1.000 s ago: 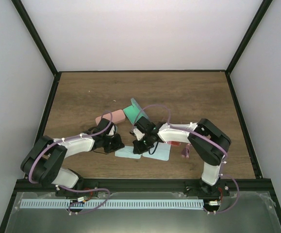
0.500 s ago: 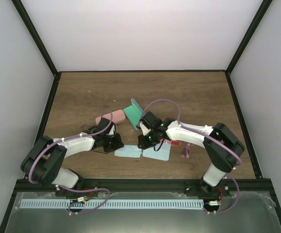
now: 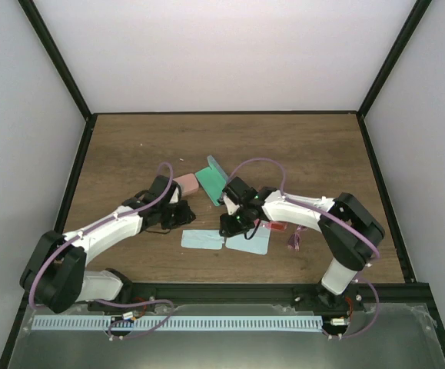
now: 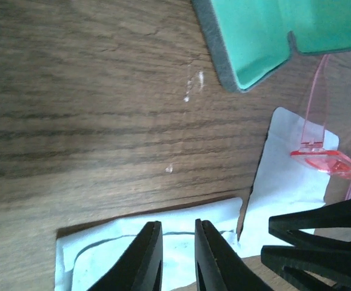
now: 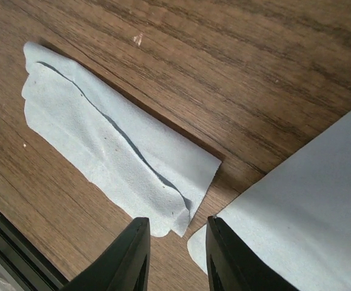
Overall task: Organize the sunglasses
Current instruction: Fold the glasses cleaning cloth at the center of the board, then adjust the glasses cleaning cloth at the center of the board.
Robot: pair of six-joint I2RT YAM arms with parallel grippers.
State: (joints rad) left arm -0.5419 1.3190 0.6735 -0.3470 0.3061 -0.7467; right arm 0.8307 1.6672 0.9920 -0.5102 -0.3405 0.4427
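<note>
The red-lensed sunglasses lie right of the cloths, and their arm and lens rest on the flat cloth. The pinkish-purple sunglasses lie further right on the wood. My left gripper hovers open and narrow over the folded pale blue cloth, with nothing between its fingers. My right gripper stands open above the gap between the folded cloth and the flat cloth, holding nothing. The two grippers face each other across the folded cloth.
An open case with a teal lining stands behind the cloths, and its edge is close in the left wrist view. A pink case lies beside my left wrist. The table's near edge runs just past the folded cloth.
Both grippers have opened and let go of the folded cloth. The left gripper has drawn back away from it. The right gripper has shifted slightly right.
</note>
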